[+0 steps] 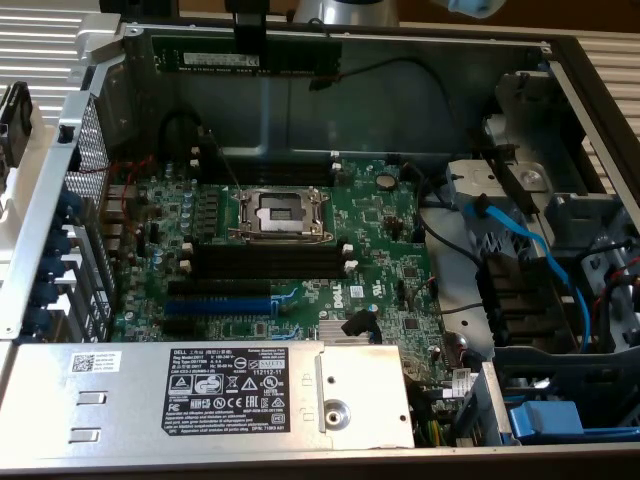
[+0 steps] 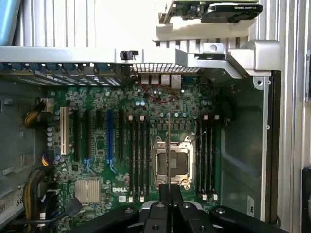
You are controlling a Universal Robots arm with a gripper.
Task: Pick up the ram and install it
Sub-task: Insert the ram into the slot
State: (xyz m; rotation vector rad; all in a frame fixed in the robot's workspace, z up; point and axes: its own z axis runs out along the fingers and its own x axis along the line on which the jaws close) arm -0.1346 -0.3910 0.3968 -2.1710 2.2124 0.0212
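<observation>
Saw open chassis with green motherboard flat inside, black memory slots flanking the CPU socket, and the ram held level well above the board, over the socket in wrist view, pinched mid-length in the gripper

Exterior view looks down obliquely into the case; wrist view hangs overhead; both share the motherboard.

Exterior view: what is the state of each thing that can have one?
ram: held in the air above the case, not in a slot
gripper: shut on ram
memory slots: empty
CPU socket: no cooler on it
case: open
</observation>
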